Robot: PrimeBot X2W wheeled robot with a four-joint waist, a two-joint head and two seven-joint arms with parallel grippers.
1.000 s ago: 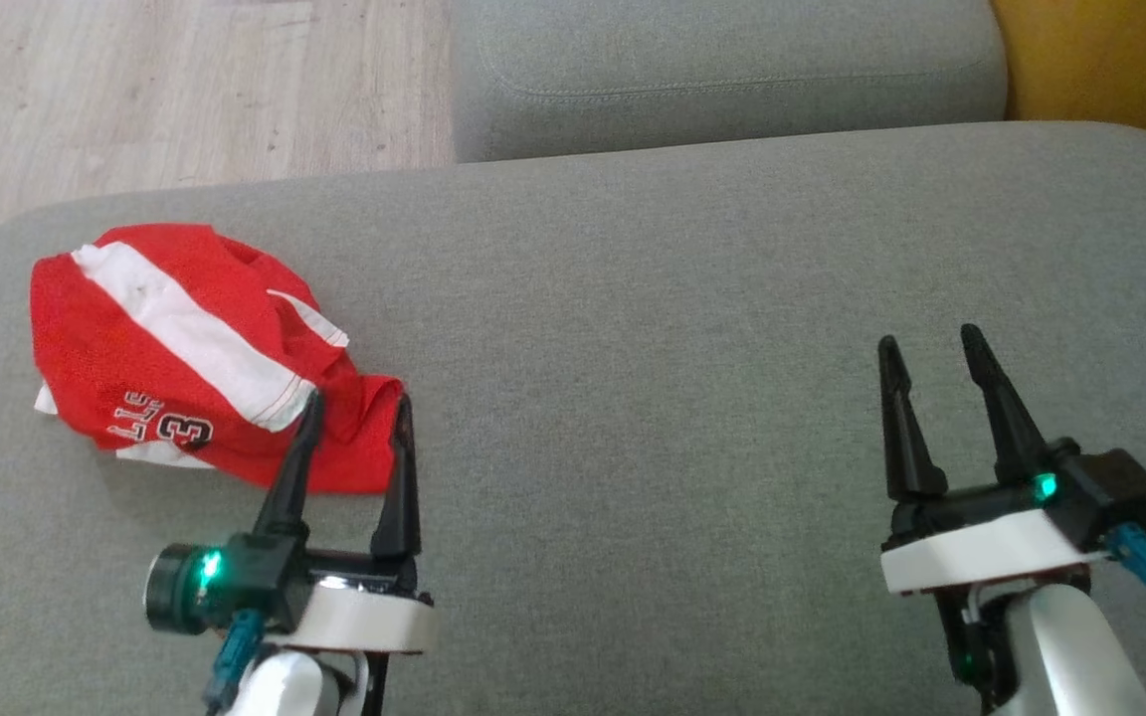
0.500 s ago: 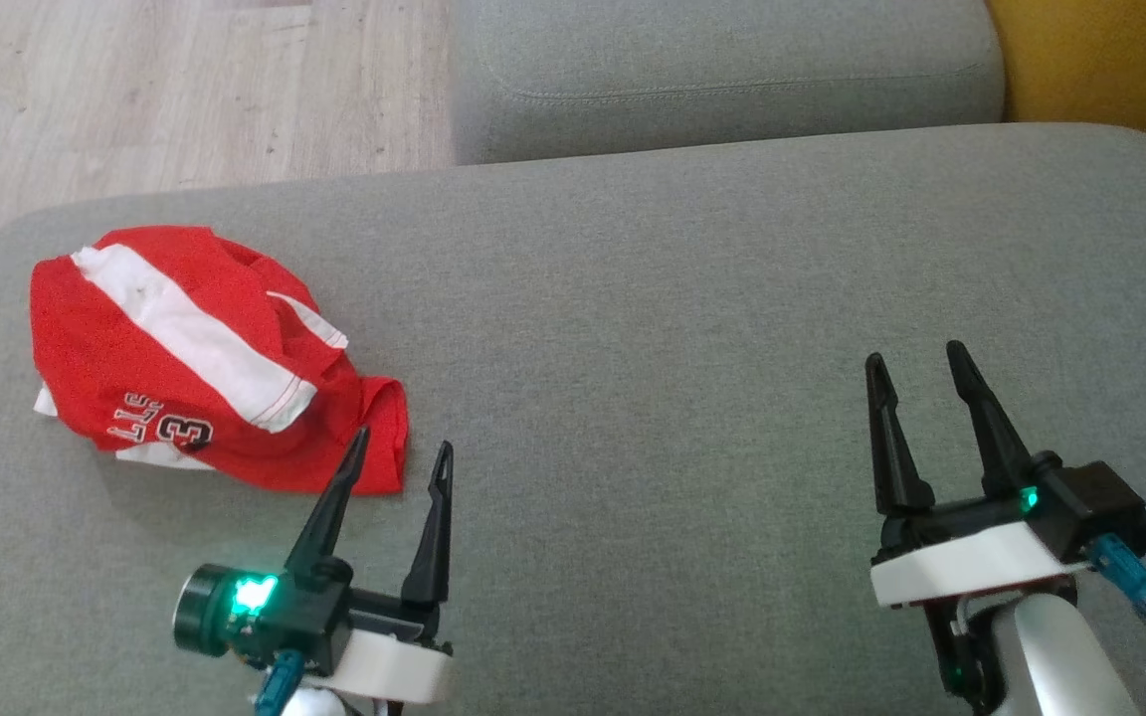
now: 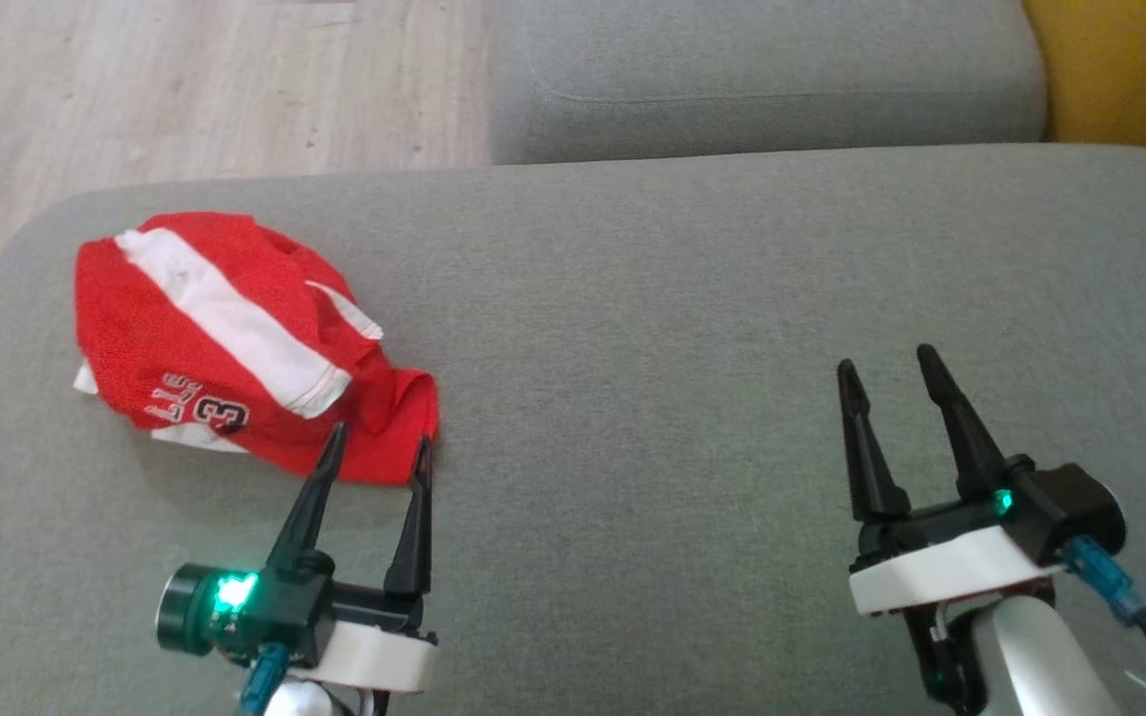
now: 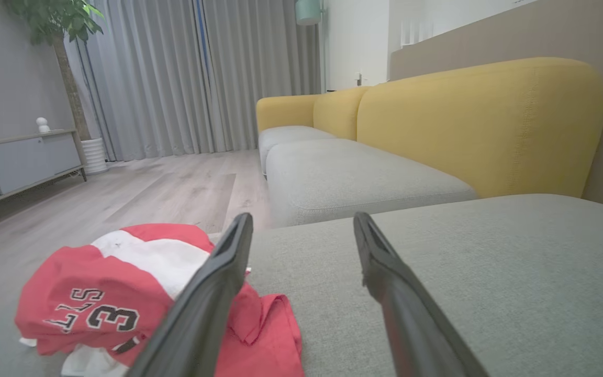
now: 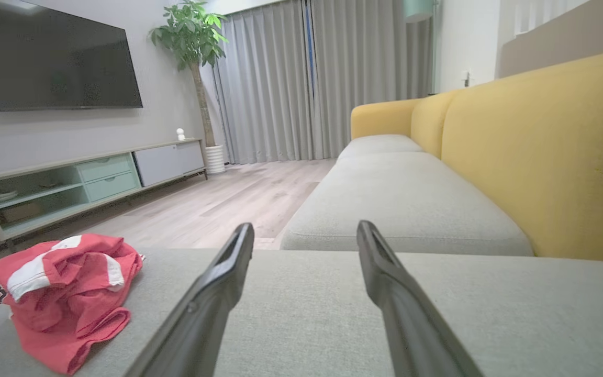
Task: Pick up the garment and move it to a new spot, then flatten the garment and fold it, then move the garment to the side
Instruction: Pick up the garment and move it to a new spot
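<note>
The garment (image 3: 235,348) is a red jersey with a white stripe and black lettering, lying bunched up on the left part of the grey seat cushion (image 3: 682,328). My left gripper (image 3: 381,438) is open at the garment's near right corner, with its fingertips overlapping the red edge. In the left wrist view the garment (image 4: 97,303) lies low and left of the left gripper (image 4: 302,217), with its red edge reaching in between the fingers. My right gripper (image 3: 884,360) is open over bare cushion far to the right. The right wrist view shows the garment (image 5: 66,293) left of the right gripper (image 5: 305,226).
A second grey cushion (image 3: 762,80) lies beyond the first, with the yellow backrest (image 3: 1130,80) at the far right. Wooden floor (image 3: 185,89) drops off past the cushion's far left edge. A low TV cabinet (image 5: 71,183) and a potted plant (image 5: 191,31) stand across the room.
The head camera has shifted, sliding the whole picture to the right. My left gripper has drawn back from over the garment's near corner towards me. The right gripper has also backed off slightly. Both stay open.
</note>
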